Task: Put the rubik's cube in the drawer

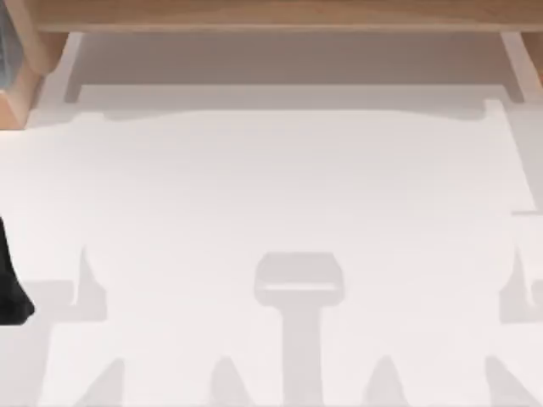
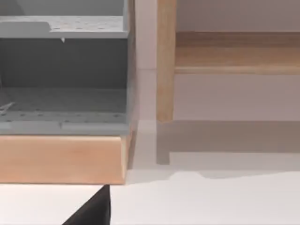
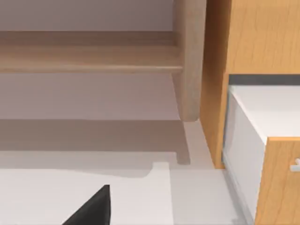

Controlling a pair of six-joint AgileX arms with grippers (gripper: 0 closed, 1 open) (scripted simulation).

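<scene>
1 white table (image 1: 271,195), 1 wooden shelf (image 1: 280,13), 1 drawer (image 3: 255,122).

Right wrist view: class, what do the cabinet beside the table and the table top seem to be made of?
Cabinet: looks like varnished wood or veneer, warm orange with visible grain. Table top: smooth, matte white, perhaps laminate or painted board; no grain shows.

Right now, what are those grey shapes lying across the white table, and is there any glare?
Top view: soft grey shadows lie on the table, one T-shaped near the bottom edge, pointed ones beside it; no glare. Left wrist view: the wooden post drops a shadow beside the grey shelf unit. Right wrist view: a broad shadow band falls under the wooden rail, next to the drawer cabinet.
</scene>
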